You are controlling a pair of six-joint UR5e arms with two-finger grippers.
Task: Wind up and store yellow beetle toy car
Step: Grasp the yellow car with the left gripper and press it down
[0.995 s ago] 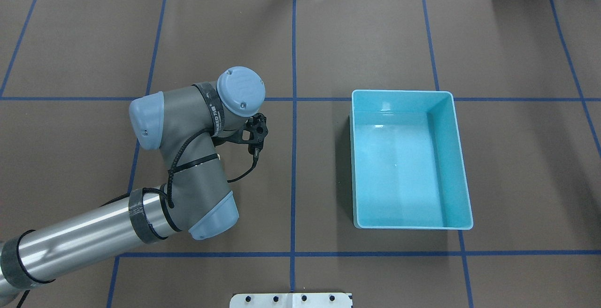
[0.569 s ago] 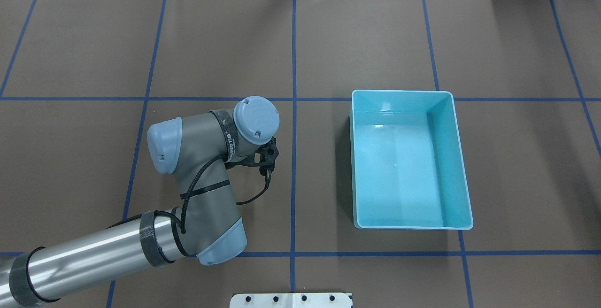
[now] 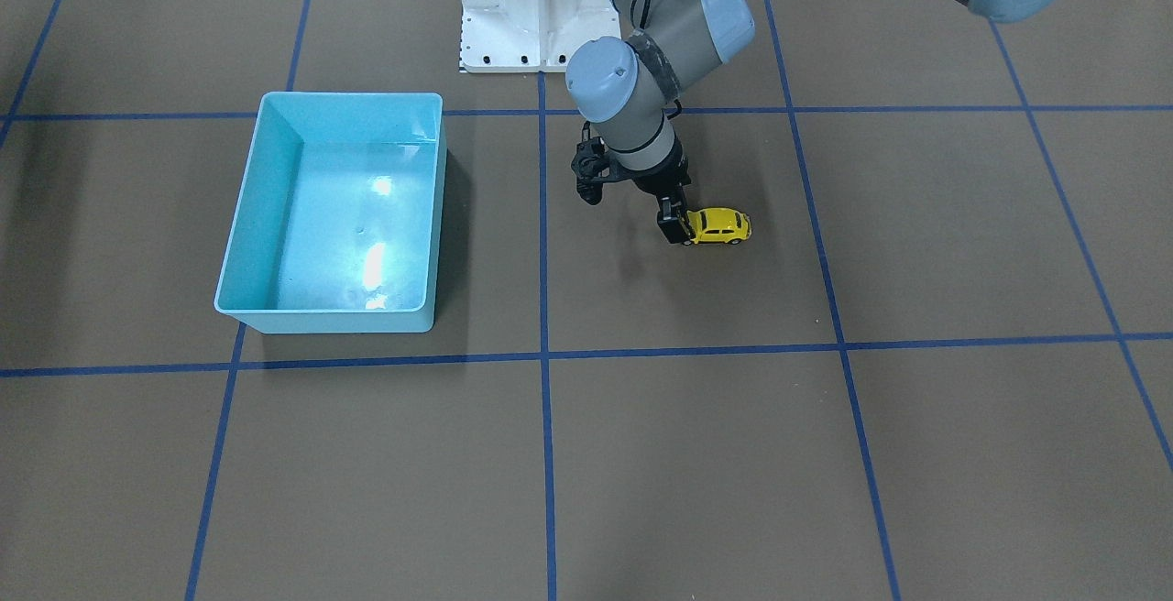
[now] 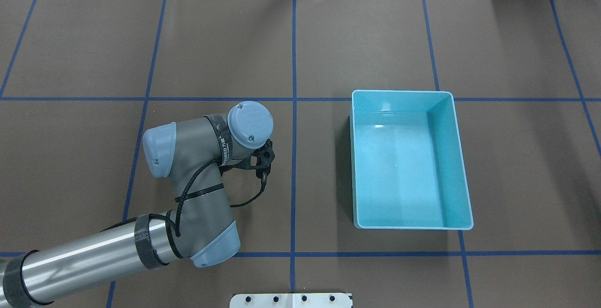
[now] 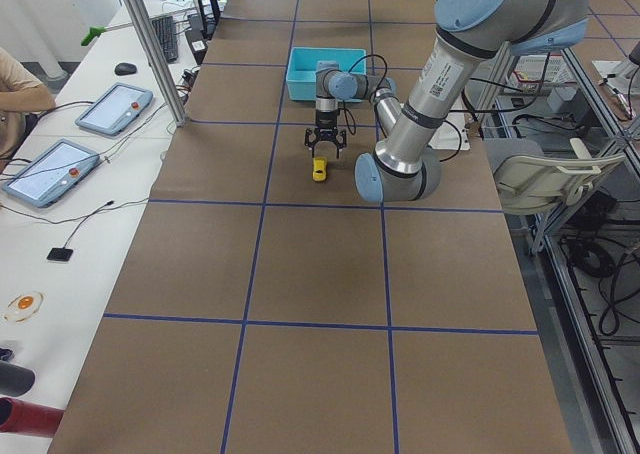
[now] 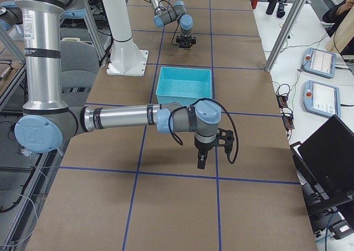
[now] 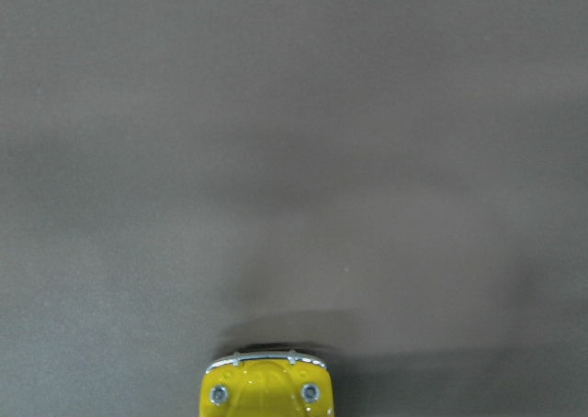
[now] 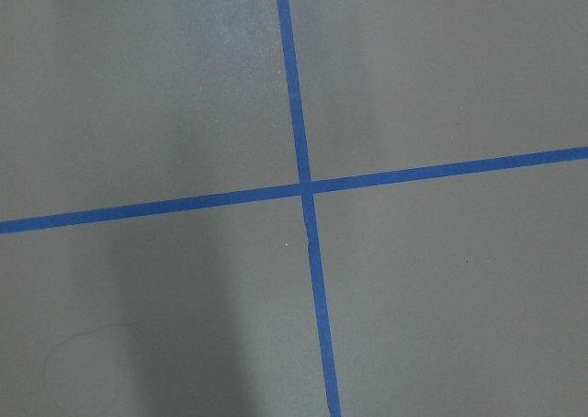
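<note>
While the right end effector (image 6: 201, 163) hangs over a crossing of blue tape lines (image 8: 306, 187) toward the right end of the bench (image 3: 641, 454), you cannot tell whether its fingers are apart or together. Further along sits the light-blue bin (image 6: 184, 100), open side up, and the car is not in it yet. Beyond that, well apart from the bin and nearer the robot's edge than yours, the yellow beetle toy car (image 3: 724, 225) stands on its wheels on the bench. The left end effector (image 3: 676, 233) leans over one end of it. One finger (image 3: 672, 216) lies against the car's side and its partner is hidden behind the body, but they are apart, not yet clamped on the car. The grasp is not yet made, and whether the spring is wound cannot be seen. Left for you are the grasp, any pull-back along the bench, the lift, the carry across to the bin, and the release.
</note>
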